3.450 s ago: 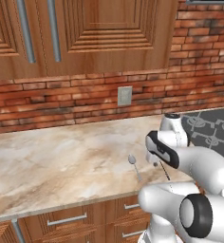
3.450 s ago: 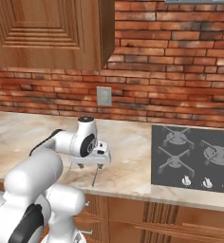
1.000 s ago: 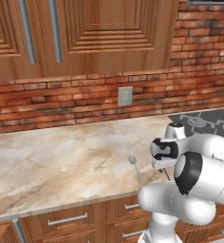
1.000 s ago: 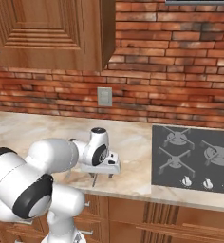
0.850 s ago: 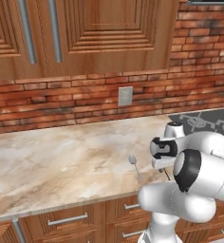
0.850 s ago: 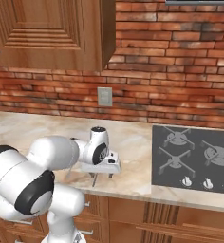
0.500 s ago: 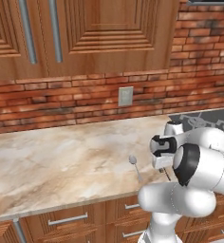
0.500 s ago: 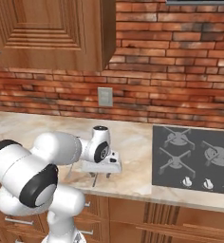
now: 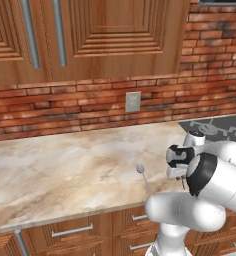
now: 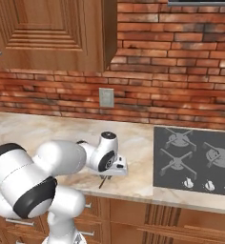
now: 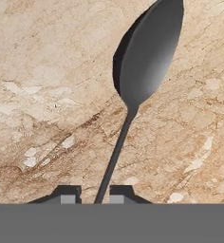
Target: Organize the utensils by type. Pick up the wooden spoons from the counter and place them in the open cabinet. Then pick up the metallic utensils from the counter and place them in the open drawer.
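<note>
A grey metal spoon (image 11: 149,52) lies on the beige marble counter (image 11: 47,95), its slim handle running down between my gripper's (image 11: 95,197) two fingertips. The tips stand close on either side of the handle with slim gaps still showing; whether they pinch it I cannot tell. In the base views the gripper (image 9: 179,175) (image 10: 115,171) is down at the counter (image 9: 65,170) near its front edge, and the spoon's handle end (image 10: 102,181) pokes out under the hand. A second thin metal spoon (image 9: 142,175) lies on the counter just left of the hand.
The dark stovetop (image 10: 195,159) (image 9: 215,130) is set into the counter right of the hand. A brick wall with an outlet (image 9: 133,101) runs behind, with shut wooden wall cabinets (image 9: 110,35) above. Drawer fronts with bar handles (image 9: 72,231) sit below the counter edge.
The fingers have drawn in from wide open to close about the spoon's handle. The hand has stayed low but moved right along the counter.
</note>
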{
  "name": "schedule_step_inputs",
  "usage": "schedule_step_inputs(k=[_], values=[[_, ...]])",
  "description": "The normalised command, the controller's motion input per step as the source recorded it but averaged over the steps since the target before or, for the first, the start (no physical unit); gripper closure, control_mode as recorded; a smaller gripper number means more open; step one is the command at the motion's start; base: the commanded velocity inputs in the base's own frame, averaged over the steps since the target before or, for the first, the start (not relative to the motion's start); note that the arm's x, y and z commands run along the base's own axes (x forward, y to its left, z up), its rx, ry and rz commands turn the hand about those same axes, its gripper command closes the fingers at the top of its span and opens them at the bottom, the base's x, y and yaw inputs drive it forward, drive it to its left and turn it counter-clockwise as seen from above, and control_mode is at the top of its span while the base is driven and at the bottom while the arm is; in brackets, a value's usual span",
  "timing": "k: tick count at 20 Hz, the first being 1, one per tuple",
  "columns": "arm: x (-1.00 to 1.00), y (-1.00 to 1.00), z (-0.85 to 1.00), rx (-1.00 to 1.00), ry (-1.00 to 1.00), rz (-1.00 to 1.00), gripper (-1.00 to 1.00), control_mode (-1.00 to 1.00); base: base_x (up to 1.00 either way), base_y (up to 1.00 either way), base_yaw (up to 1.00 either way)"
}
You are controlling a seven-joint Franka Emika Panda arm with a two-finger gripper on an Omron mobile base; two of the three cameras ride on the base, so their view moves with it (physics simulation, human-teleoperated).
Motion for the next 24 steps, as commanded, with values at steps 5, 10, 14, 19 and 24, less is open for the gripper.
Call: schedule_step_inputs(k=[5,10,14,19,24], values=[[0.02,0.37,-0.74,0.0,0.14,0.0,1.0,-1.0,0.0,0.0,0.0],[0.0,0.08,-0.56,0.0,0.12,0.0,1.0,-1.0,0.0,0.0,0.0],[-0.35,0.0,-0.83,-0.01,-0.11,0.0,1.0,-1.0,0.0,0.0,0.0],[-0.43,0.0,-0.91,0.0,-0.26,0.0,1.0,-1.0,0.0,0.0,0.0],[-0.19,0.0,-0.22,0.0,-0.15,0.0,1.0,-1.0,0.0,0.0,0.0]])
